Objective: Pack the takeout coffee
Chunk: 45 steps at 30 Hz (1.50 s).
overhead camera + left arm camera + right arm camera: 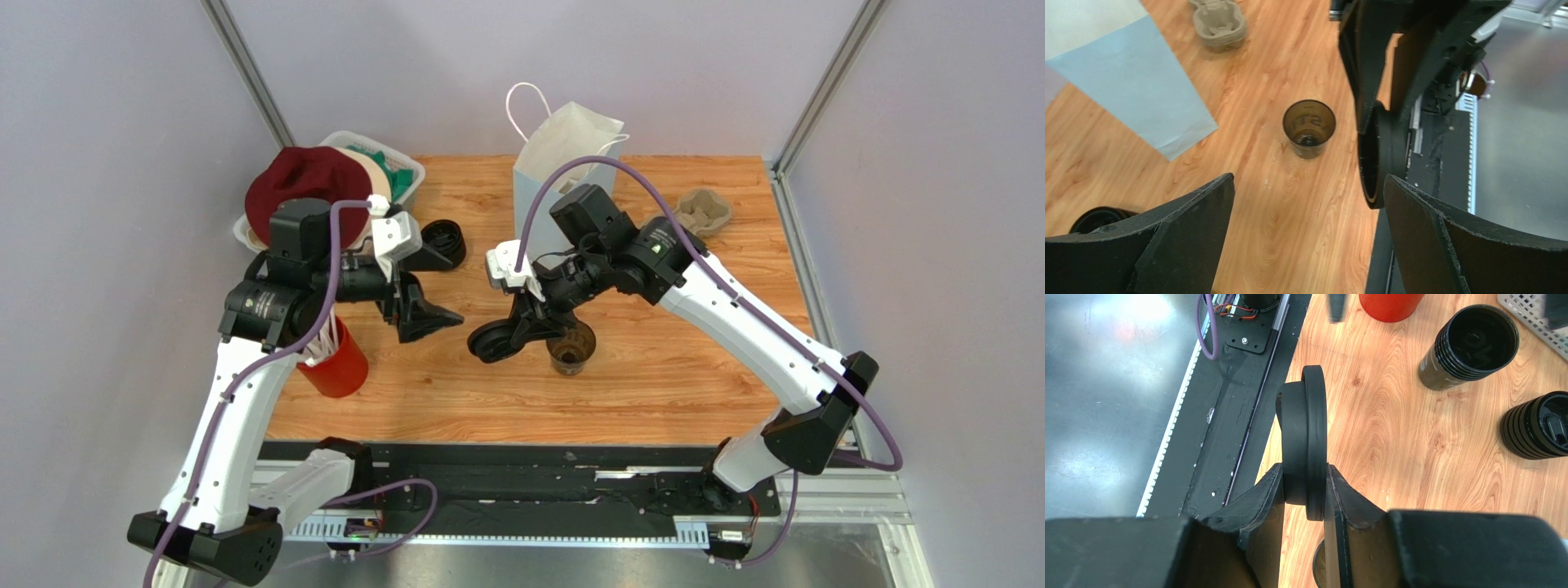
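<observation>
A wooden worktop carries everything, with two robot arms reaching in from its near edge. Close to the near left corner stands a red cup. The takeout coffee, a small dark cup with a brownish inside, stands upright with its top uncovered near the middle of the near edge. Just to its left, the right gripper has its fingers closed on a round black lid, which it holds on edge. Farther left, the left gripper hangs above the wood with its fingers spread wide and nothing between them. Two stacks of black cups and lids stand upright in the left half, by and beyond the left gripper. A pale-blue paper bag with white handles stands upright at the middle of the far edge. A grey pulp tray sits in the far right corner. A white basket holding a dark red fabric item fills the far left corner.
</observation>
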Motion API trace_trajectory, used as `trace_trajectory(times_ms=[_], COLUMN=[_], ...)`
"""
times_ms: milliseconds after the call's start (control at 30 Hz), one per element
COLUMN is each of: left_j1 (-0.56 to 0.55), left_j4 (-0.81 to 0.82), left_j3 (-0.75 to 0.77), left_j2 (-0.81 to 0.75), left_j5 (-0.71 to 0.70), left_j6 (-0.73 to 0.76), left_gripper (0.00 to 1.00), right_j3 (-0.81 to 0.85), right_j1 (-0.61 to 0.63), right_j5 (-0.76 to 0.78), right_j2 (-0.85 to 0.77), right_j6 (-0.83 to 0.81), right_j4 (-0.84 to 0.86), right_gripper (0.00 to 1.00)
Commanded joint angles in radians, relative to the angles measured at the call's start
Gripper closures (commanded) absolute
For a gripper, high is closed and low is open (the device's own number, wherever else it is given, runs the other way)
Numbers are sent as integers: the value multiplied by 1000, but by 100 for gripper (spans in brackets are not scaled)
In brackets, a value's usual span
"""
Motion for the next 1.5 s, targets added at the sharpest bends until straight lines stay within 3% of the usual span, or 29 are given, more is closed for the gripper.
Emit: trace_trajectory(times_ms=[0,500,667,833,967,1133,1467], left_j1=[-37,-259,-317,-327,-327,-327,-328], left_j4=[-47,-57,-74,-74,-42,131,90], left_j3=[-9,-37,-43,-46,-71,-170,-95], left_j2=[6,114,153,170,143,28,78], left_j5=[94,-58,-115,-115,-87,-95,-49], left_j6=[97,111,128,129,105,23,14], left_gripper=[1,1,7,14,13,8,11], right_j3=[3,29,38,40,34,-3,-3], right_j1=[-12,-15,-13,-13,-16,-36,-65], right_j5=[-28,-63,-60,-58,-51,-54,-129], right_j2=[1,73,82,86,79,31,24], right_j6=[5,17,19,19,22,35,95], right_j4=[3,6,8,11,20,58,106], right_gripper=[100,100,100,100,100,100,100])
